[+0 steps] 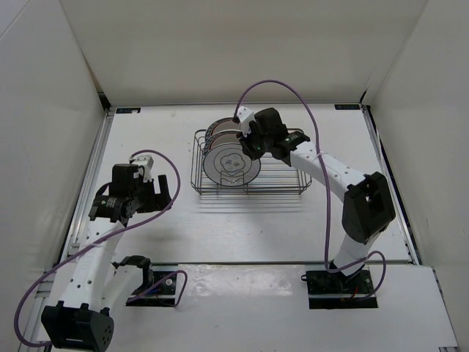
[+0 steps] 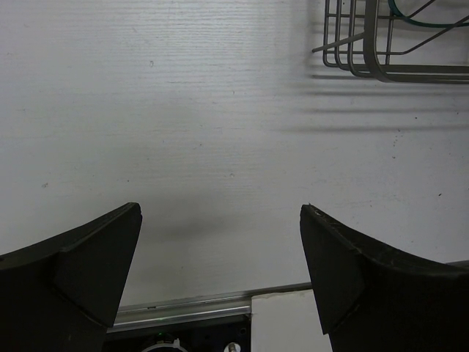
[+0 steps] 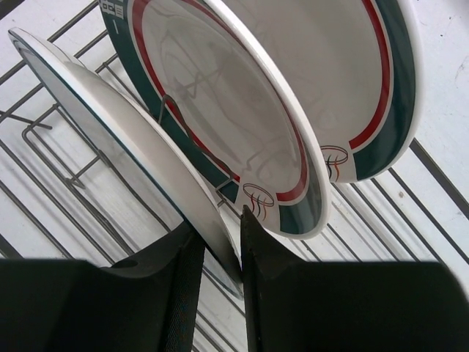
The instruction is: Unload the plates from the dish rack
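Right arm stretches to upper centre; right claw (image 3: 218, 229) seemingly pinches the rim of the front plate (image 3: 121, 136), upright in the dish rack (image 1: 287, 179). Left arm folds at left, left claw (image 2: 220, 211) wide open, empty.

The plates (image 1: 231, 163) stand in the dish rack (image 1: 293, 187), upper centre on the counter (image 1: 256, 227); left pincer (image 1: 157, 194) sits lower left.

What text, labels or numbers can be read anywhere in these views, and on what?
Nothing reads clearly.
White lettering on the teal plate rim: cut off by the frame, unreadable.
Red emblem on that rim: a drawing, no letters.
Dark stickers at the far corners of the table: too small to read.
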{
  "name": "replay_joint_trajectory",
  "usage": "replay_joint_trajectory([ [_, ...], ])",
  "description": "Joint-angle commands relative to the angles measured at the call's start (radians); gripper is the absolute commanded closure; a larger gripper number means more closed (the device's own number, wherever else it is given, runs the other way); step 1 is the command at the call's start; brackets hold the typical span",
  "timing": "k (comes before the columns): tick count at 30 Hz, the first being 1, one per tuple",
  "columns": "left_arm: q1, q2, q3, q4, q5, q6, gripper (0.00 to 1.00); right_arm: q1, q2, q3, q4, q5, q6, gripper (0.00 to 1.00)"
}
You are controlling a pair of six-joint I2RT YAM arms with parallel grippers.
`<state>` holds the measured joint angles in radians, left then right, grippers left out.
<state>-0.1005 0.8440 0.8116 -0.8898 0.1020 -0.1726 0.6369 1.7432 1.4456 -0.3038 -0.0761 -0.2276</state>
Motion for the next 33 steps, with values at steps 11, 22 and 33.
replay_joint_trajectory([
  [11,-0.002,0.003,-0.002,0.02,0.045,0.005,0.0,0.006,-0.014,0.105,0.054,0.122,-0.019,0.88],
  [22,-0.004,-0.008,-0.003,0.017,0.031,0.007,0.0,0.012,-0.053,0.173,0.029,0.104,-0.079,0.98],
  [33,-0.004,-0.019,-0.006,0.014,0.03,-0.001,0.0,0.012,-0.263,0.159,0.065,0.191,-0.079,1.0],
])
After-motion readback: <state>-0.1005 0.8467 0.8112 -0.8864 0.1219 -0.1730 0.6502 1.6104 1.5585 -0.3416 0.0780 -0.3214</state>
